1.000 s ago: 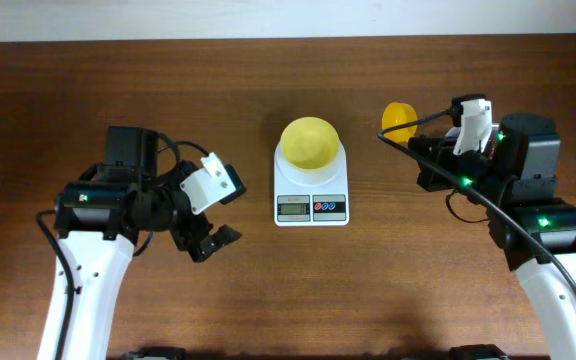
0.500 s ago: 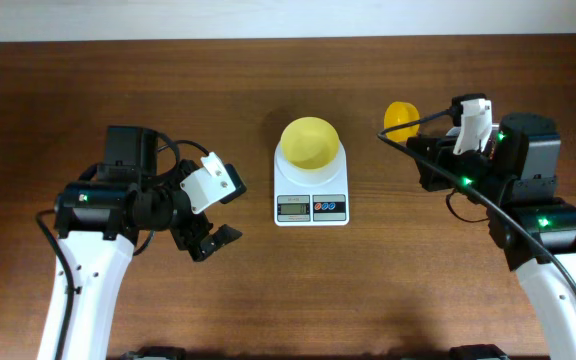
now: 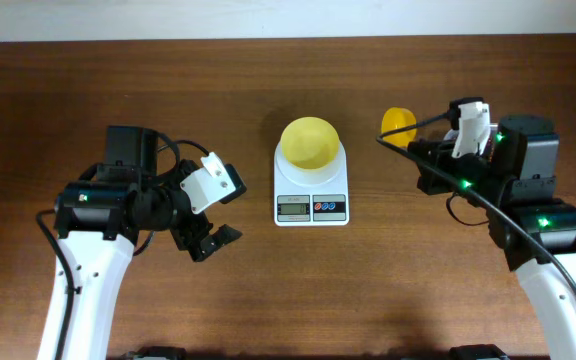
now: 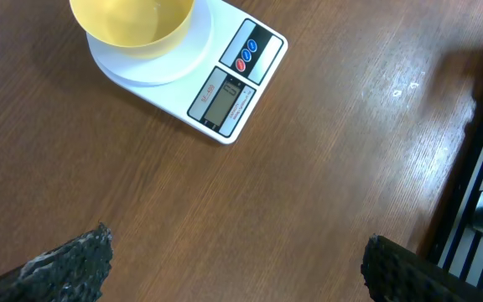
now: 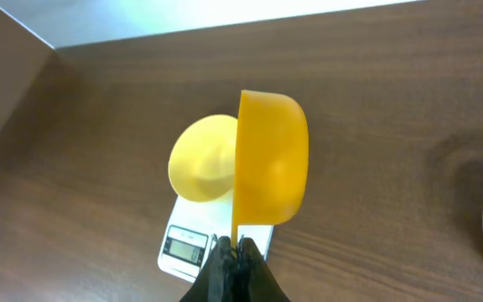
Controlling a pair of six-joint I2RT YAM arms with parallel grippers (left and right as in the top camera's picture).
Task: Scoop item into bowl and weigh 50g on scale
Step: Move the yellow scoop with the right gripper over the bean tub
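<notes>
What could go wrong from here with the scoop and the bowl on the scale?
1. The scoop is pinched by the right gripper only at its thin handle, so it might twist or slip.
2. It is beside the bowl, not over it; anything tipped out now would likely land on the table.
3. Swinging in low could nudge the bowl off centre on the scale.

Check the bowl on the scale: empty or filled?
Empty: the bowl on the scale shows a bare yellow inside, nothing in it.
</notes>
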